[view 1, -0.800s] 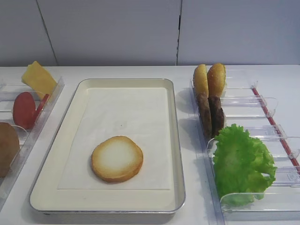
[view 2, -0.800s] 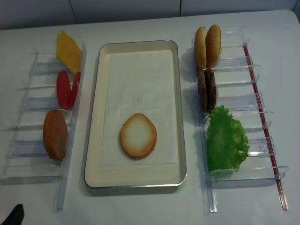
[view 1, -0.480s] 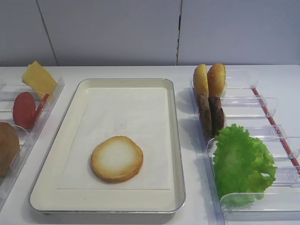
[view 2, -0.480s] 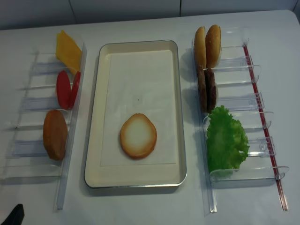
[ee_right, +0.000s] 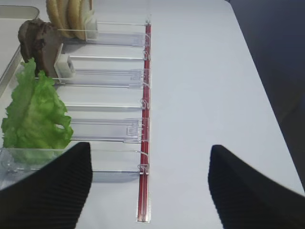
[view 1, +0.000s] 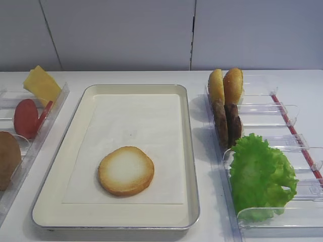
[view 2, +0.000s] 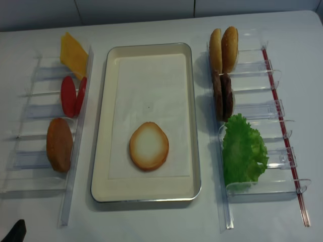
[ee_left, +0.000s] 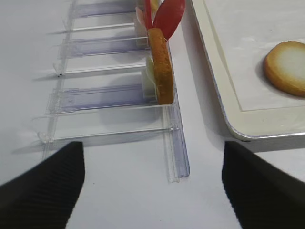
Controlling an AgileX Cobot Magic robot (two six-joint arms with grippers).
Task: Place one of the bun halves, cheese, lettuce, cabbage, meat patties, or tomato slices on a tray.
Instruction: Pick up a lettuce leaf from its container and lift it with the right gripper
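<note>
One cream tray [view 1: 189, 151] holds a single bun half [view 1: 125, 170], pale face up, on its paper liner. Right gripper [ee_right: 147, 191] and left gripper [ee_left: 152, 186] hover with jaws spread wide, holding nothing.

One exterior high view looks from the front, low and slanted, across the tray [view 1: 187, 151] toward the back wall, while the realsense view looks almost straight down on the tray [view 2: 194, 126] from higher up; both take in the racks either side of it. The right wrist view sits close over the table right of the tray, facing along the right rack [ee_right: 114, 76]. The left wrist view sits close on the tray's left, catching the left rack [ee_left: 105, 95] and the tray's corner [ee_left: 224, 105].
</note>
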